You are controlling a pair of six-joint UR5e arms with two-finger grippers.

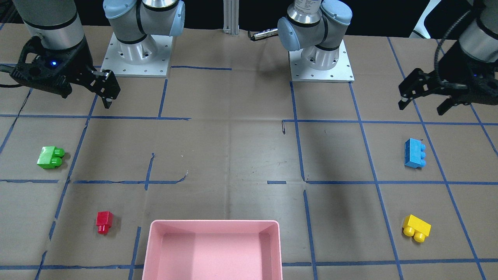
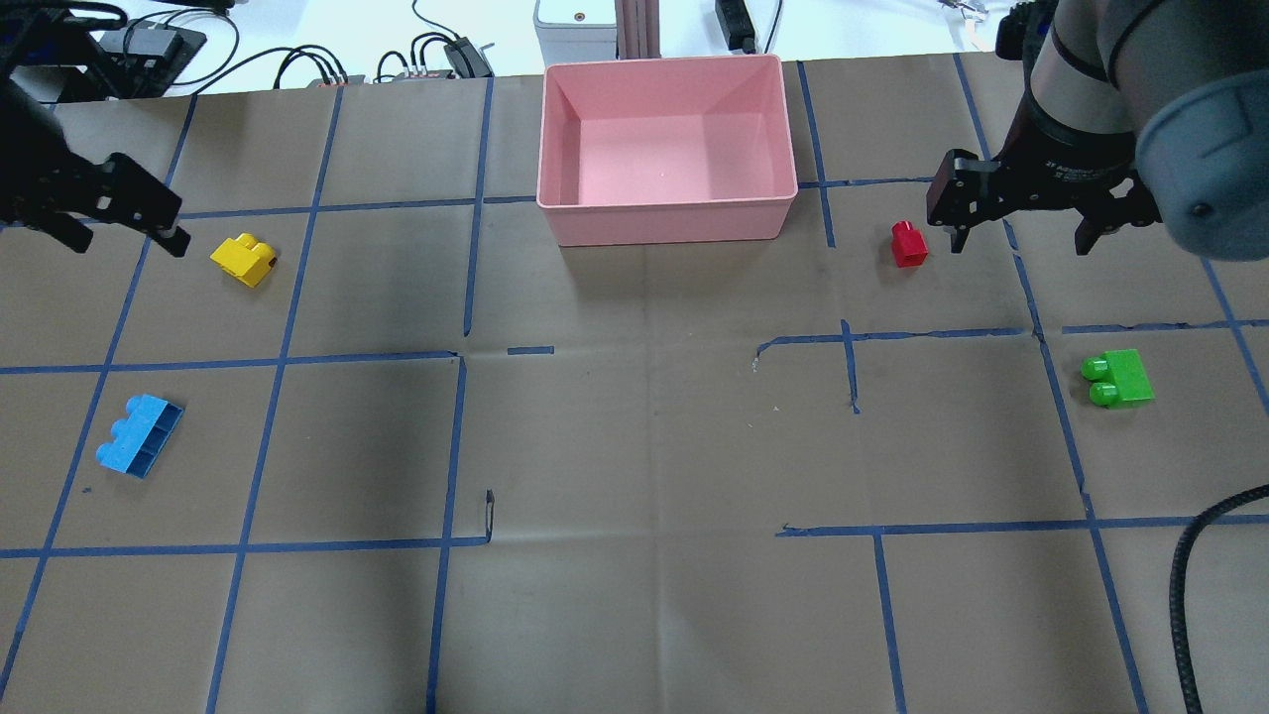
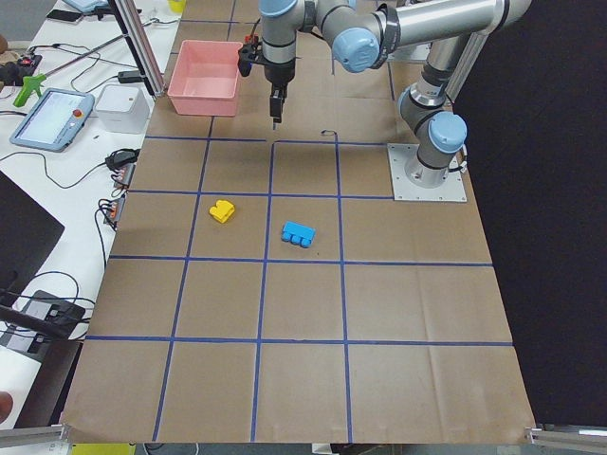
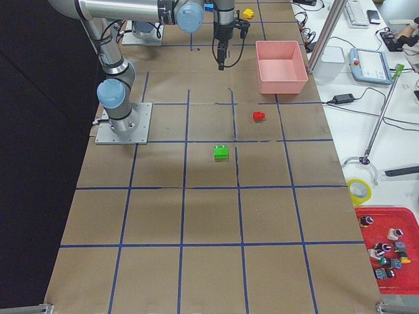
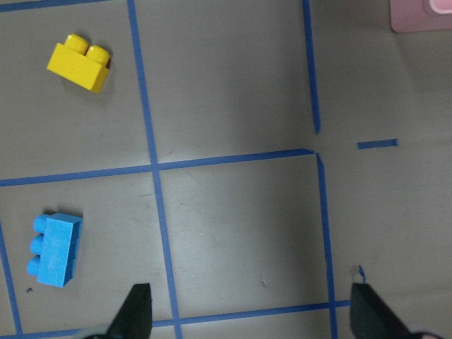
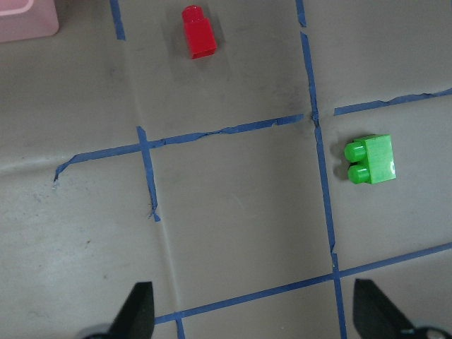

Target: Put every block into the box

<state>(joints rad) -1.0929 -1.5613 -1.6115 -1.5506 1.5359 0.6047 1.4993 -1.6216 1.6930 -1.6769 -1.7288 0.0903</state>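
Blocks first, nearest the robot: the blue block (image 2: 139,434) lies on its side out on the left of the table (image 2: 634,446). The green block (image 2: 1120,378) sits well apart from it on the right, also tipped over, with its studs pointing in toward the middle. One tape square farther out comes the yellow block (image 2: 244,260) on the left, again on its side. Across from it on the right is the little red block (image 2: 907,244), its stud aimed toward the far edge.

Up over the nearer row hang both arms. The left gripper (image 2: 129,241) is on the inner side of the yellow block, claw spread wide. Its wrist camera shows the two tips far apart with only taped paper between them. The right gripper (image 2: 1019,243) is on the outer side of the red block, claw likewise spread wide. From overhead one fingertip looks just beside the red block, but the side view suggests it hangs clear above the table.

Farthest out, in the middle at the table's far edge, stands the pink box (image 2: 666,218). All four blocks lie outside it on the paper.
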